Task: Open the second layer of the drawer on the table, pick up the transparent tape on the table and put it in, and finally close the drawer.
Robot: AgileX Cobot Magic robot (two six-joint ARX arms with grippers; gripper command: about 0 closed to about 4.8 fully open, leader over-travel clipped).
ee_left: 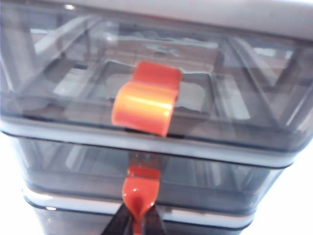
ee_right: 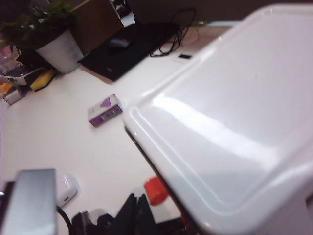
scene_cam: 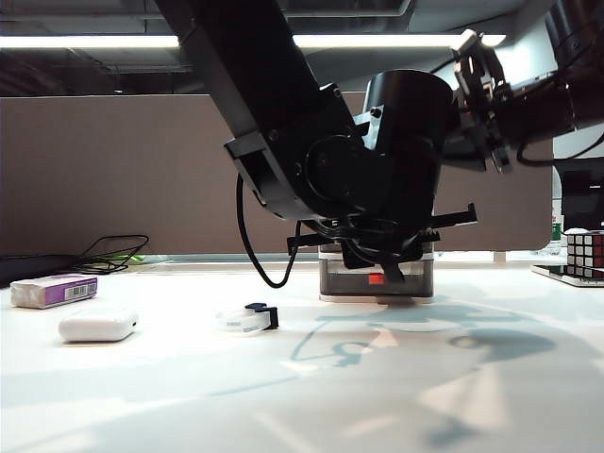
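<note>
The drawer [scene_cam: 420, 283] stands mid-table, mostly hidden behind my left arm; it has a white frame and smoky drawers [ee_left: 234, 122]. My left gripper [ee_left: 140, 220] is shut on the tip of the second layer's red-orange handle [ee_left: 142, 188], below the top drawer's handle [ee_left: 144, 105]. In the exterior view the left gripper [scene_cam: 389, 274] sits at the drawer's front. The transparent tape [scene_cam: 247, 318] lies on the table [scene_cam: 302, 396], left of the drawer. My right gripper [ee_right: 137, 203] hangs shut and empty above the drawer's white top [ee_right: 230, 112], high at the right [scene_cam: 481, 85].
A white rounded case [scene_cam: 97, 325] and a purple-labelled box [scene_cam: 54, 291] lie at the table's left, also seen from the right wrist as the box [ee_right: 104, 110]. A Rubik's cube [scene_cam: 585, 253] stands at the far right. Cables [scene_cam: 113, 253] and a plant pot [ee_right: 61, 51] sit behind.
</note>
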